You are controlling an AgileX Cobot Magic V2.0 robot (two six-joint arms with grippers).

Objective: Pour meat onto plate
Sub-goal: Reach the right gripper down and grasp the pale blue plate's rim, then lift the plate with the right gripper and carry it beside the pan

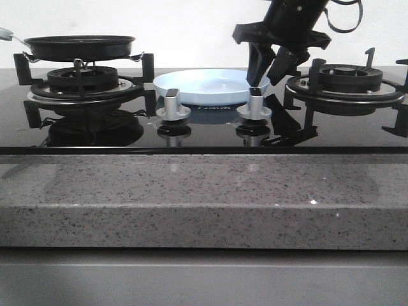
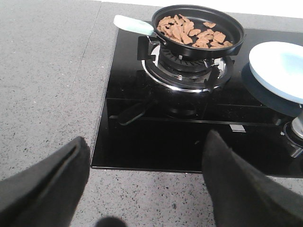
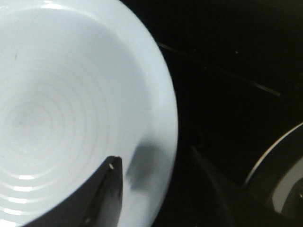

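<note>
On your left burner sits the pan with the meat heaped inside it, its pale handle pointing away from the plate. That plate lies between the two burners, behind the knobs. Your right gripper hangs over the plate's right rim, jaws parted around it, one finger above the dish. Your left gripper hovers wide open near the hob's front edge, holding nothing.

The meat lies in the pan on the left burner, plate to its right.
</note>
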